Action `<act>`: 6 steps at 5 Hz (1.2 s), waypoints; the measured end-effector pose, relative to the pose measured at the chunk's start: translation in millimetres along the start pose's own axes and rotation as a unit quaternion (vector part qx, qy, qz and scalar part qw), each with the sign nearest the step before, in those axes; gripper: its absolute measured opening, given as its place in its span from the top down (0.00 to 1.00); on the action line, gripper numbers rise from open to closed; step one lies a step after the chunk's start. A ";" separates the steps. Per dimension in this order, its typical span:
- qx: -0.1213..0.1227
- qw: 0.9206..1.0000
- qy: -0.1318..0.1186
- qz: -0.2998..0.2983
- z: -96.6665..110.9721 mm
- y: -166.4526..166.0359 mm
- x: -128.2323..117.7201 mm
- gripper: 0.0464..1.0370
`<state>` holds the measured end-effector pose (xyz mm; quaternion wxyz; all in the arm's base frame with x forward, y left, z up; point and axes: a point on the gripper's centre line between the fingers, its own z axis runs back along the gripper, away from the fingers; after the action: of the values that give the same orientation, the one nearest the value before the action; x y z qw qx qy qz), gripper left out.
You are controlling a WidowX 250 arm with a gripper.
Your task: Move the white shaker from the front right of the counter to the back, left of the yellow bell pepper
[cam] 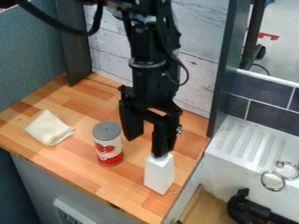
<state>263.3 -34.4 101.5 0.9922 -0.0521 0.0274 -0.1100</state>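
Looks down on a wooden counter [99, 181], stretching widest toward 8 and 9 o'clock as counted from the gripper [146, 146]. Meets a black robot arm [153, 76] coming in from 12 o'clock, hanging over the counter. Stands backed by a pale planked wall [201, 57] at 12 to 1 o'clock, and bordered by a grey-blue panel [29, 57] toward 10 and 11. Gives way at 3 o'clock to a white ridged ledge [234, 151], under dark tiles [262, 116] at 2 o'clock. Keeps the gripper low over the counter, with fingers released and spread well apart, grasping nothing. Has a black object [251, 210] at 4 o'clock, below the ledge. Includes a grey-topped can [108, 146] with red and white sides, upright on the counter at 9 o'clock, near the gripper. Places a white block [159, 175], narrower at the top, between 5 and 6 o'clock, at the lower fingertip; cannot tell whether touching. Leaves a folded cream cloth [50, 128] lying between 9 and 10 o'clock, beyond the can. Adds metal rings [273, 180] between 3 and 4 o'clock, by the ledge.
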 end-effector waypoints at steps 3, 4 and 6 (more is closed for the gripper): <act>0.059 0.998 0.001 0.015 -18.2 5.6 19.0 0.04; 0.058 0.998 0.015 0.019 -30.1 7.8 25.0 0.04; 0.041 0.998 0.033 0.018 -47.4 6.3 31.6 0.10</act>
<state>292.3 -39.8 52.4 0.9939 -0.0072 0.0562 -0.0945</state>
